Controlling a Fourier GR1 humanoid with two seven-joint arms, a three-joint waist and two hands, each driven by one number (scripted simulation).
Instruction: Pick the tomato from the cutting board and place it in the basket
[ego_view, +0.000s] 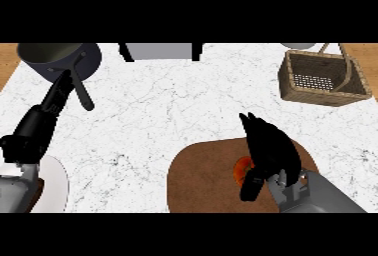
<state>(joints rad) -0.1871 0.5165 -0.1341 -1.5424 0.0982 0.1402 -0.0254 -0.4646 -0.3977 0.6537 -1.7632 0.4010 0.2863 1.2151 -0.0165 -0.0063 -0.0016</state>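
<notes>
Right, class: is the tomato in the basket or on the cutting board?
On the cutting board: the tomato shows beneath the right hand, while the basket shows a bare floor.

Counter: white stone w/ thin grey lines, smooth. Cutting board: brown wood, dull, not shiny. Basket: tan woven strips, rough. Pot: dark metal, dull. Tomato: red-orange, smooth skin, only a bit shows. Left hand & right hand: black, matt, like plastic. Right forearm: grey, smooth.
</notes>
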